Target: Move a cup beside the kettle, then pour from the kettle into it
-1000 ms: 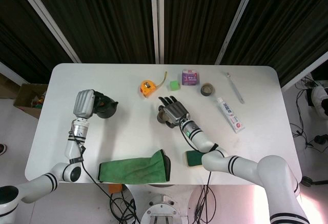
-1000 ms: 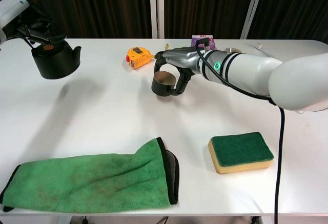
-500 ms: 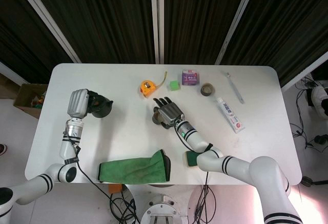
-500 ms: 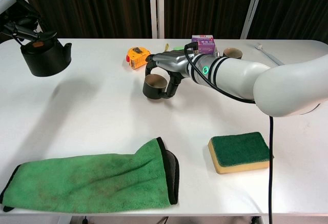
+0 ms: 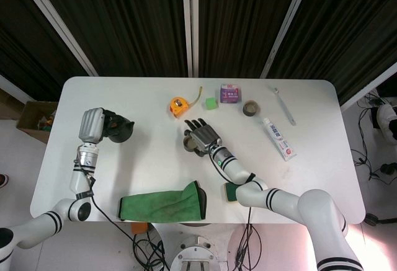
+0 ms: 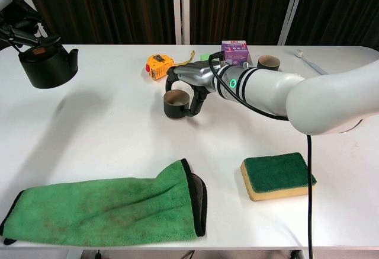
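Observation:
My left hand [image 6: 22,26] grips the black kettle [image 6: 45,68] by its top handle and holds it in the air over the table's far left; its shadow falls on the tabletop below. From the head view the kettle [image 5: 118,128] sits just right of the left hand [image 5: 92,125]. My right hand [image 6: 192,81] curls around a small dark brown cup [image 6: 176,105], upright with its open mouth up, at or just above the table near the middle. The right hand [image 5: 202,136] covers most of the cup [image 5: 190,142] in the head view. Cup and kettle are well apart.
An orange tape measure [image 6: 157,66], a green cube [image 5: 211,103], a purple box [image 6: 234,51] and a second cup [image 6: 268,62] line the back. Toothpaste tube [image 5: 278,139] and toothbrush [image 5: 285,105] lie right. A sponge [image 6: 278,176] and green cloth [image 6: 106,211] lie in front.
My right hand carried the cup leftward and lowered it toward the table. My left hand shifted the lifted kettle further left.

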Motion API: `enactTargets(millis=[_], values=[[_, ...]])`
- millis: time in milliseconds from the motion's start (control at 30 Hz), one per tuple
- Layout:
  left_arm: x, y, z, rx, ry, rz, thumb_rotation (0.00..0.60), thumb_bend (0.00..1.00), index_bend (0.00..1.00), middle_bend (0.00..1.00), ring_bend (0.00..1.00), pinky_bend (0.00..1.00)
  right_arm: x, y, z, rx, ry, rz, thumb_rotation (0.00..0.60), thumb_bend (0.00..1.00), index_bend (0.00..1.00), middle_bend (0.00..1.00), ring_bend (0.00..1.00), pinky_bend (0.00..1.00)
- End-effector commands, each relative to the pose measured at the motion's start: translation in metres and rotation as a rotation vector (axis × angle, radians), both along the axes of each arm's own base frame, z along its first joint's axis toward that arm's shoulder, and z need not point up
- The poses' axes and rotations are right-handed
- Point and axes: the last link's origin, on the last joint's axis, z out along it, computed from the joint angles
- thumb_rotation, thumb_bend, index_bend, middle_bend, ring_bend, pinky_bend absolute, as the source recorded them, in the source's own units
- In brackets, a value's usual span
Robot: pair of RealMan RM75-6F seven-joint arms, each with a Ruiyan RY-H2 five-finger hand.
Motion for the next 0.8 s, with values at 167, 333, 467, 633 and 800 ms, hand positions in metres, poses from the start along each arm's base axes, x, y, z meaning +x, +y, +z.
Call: enactTargets(millis=[167, 333, 467, 633, 800], values=[[-0.001, 0.000, 0.000, 0.000, 0.000, 0.003, 0.600, 0.35, 1.00, 1.00, 1.00, 0.71, 0.001, 0.000, 0.000, 0.000, 0.003, 0.000, 0.600, 0.28, 0.12, 0.00, 0.00, 0.00], [-0.001, 0.000, 0.000, -0.002, 0.001, 0.000, 0.600, 0.35, 1.00, 1.00, 1.00, 0.71, 0.000, -0.001, 0.006, -0.013, -0.004, 0.003, 0.600, 0.28, 0.02, 0.00, 0.00, 0.00], [0.000, 0.000, 0.001, -0.001, 0.000, -0.003, 0.600, 0.35, 1.00, 1.00, 1.00, 0.71, -0.008, -0.003, 0.024, -0.052, -0.013, 0.017, 0.600, 0.28, 0.00, 0.00, 0.00, 0.00], [0.003, 0.001, 0.000, -0.007, 0.014, -0.013, 0.600, 0.35, 1.00, 1.00, 1.00, 0.71, -0.033, -0.004, 0.075, -0.143, -0.060, 0.002, 0.600, 0.27, 0.00, 0.00, 0.00, 0.00], [0.010, 0.001, -0.004, -0.028, 0.048, -0.031, 0.600, 0.35, 1.00, 1.00, 1.00, 0.71, -0.065, 0.003, 0.132, -0.239, -0.118, -0.049, 0.600, 0.27, 0.00, 0.00, 0.00, 0.00]])
